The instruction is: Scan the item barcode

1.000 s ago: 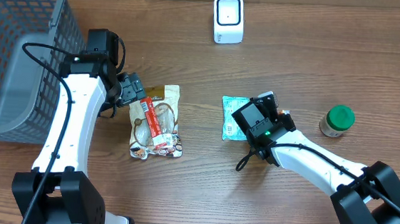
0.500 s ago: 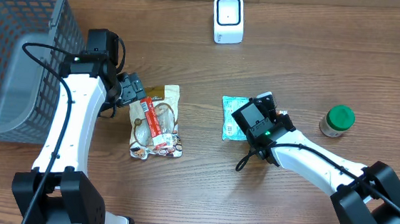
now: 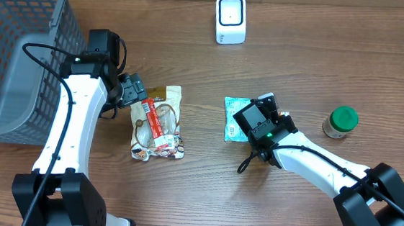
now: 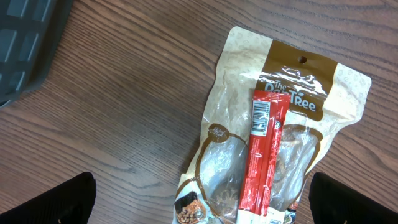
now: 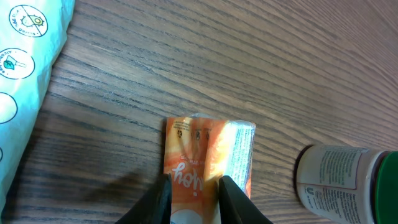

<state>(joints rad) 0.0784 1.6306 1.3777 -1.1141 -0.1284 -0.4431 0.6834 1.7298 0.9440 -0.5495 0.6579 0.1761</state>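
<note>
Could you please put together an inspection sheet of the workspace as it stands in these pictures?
Surface: wooden table, bare grain, no spills seen.
Job's things: white scanner at the far edge; orange sachet at the right gripper; red stick pack, barcode up, lying on the treat pouch; teal packet lying flat.
Clutter: green-lidded jar right of the sachet.
Grippers: left gripper wide open above the pouch; right gripper appears closed on the sachet.
Cables: black cable looped beside the basket; second cable below the teal packet.
Surroundings: grey mesh basket at the left edge.
</note>
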